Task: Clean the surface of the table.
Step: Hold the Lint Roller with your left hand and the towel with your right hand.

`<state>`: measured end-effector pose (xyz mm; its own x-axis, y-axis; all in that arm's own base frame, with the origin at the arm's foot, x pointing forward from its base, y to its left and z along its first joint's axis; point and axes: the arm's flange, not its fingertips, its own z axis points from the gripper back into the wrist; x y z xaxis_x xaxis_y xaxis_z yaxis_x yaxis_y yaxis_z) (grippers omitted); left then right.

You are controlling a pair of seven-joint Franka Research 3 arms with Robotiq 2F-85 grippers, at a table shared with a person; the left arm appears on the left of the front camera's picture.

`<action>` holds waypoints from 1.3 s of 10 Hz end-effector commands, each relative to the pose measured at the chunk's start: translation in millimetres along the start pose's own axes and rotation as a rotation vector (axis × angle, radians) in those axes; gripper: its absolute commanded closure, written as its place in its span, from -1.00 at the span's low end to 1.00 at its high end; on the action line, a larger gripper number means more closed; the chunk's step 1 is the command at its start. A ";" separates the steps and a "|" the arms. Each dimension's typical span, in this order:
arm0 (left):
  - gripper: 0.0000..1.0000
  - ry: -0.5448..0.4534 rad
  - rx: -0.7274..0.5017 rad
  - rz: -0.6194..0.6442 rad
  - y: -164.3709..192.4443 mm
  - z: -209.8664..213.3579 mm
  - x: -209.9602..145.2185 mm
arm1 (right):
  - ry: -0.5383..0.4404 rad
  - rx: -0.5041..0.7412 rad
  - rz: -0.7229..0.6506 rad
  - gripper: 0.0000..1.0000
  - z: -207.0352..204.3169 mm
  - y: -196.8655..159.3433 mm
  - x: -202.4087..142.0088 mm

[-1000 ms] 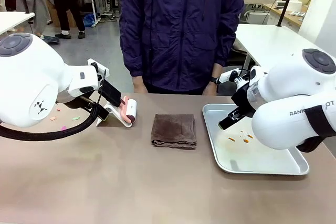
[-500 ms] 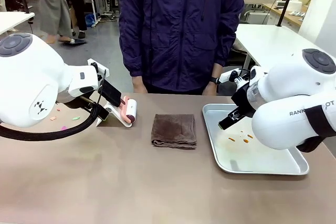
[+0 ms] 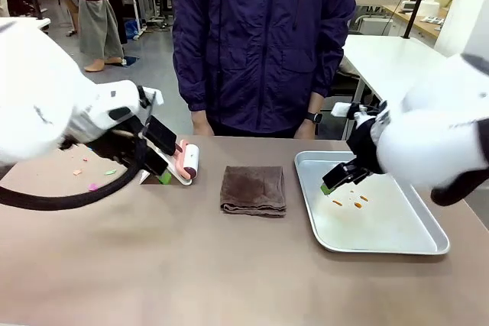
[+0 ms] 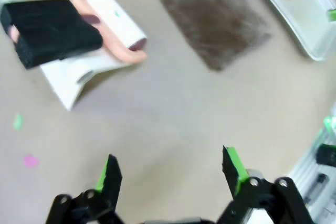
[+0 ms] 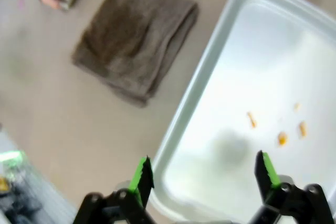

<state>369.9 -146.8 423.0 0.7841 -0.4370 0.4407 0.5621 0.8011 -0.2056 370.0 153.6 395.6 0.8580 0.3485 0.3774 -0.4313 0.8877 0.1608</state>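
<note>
The taupe-brown table point(image 3: 229, 265) carries small coloured scraps at its left: a pink one point(image 3: 93, 186) point(image 4: 30, 160) and a green one point(image 3: 111, 172) point(image 4: 17, 121). My left gripper point(image 3: 159, 167) point(image 4: 170, 166) hangs open over bare tabletop, just short of a lint roller point(image 3: 189, 162) point(image 4: 113, 17) with a pink handle that lies against a white stand with a black block. A folded brown cloth point(image 3: 254, 188) point(image 5: 136, 51) lies mid-table. My right gripper point(image 3: 336, 179) point(image 5: 203, 171) is open above the left edge of a silver tray point(image 3: 382, 223) point(image 5: 252, 66).
Orange scraps point(image 3: 337, 203) point(image 5: 282, 139) lie inside the tray. A person in a dark jacket point(image 3: 263, 43) stands at the table's far edge, hands down. A white table point(image 3: 390, 59) stands behind on the right. The near half of the tabletop is bare.
Both arms have started moving and look blurred. The left gripper has shifted a little beside the lint roller. The right arm's body has risen; its gripper stays over the tray's left edge.
</note>
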 end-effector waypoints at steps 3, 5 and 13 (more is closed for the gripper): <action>-1.00 -0.037 -0.180 0.082 44.3 78.5 -42.9 | -0.065 0.397 -0.270 -1.00 82.0 -28.0 -69.0; -1.00 -0.153 -0.319 0.197 89.3 112.9 -72.0 | -0.184 0.538 -0.358 -1.00 111.2 -63.4 -111.4; -1.00 -0.676 -0.426 0.845 196.7 141.6 -223.6 | -0.543 0.776 -0.833 -1.00 121.4 -249.2 -235.6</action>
<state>281.7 218.5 432.1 0.7450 0.5596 0.3630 0.0577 0.4880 -0.8709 246.9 -215.6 400.1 0.8303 -0.5314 0.1681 0.0271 0.3396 0.9402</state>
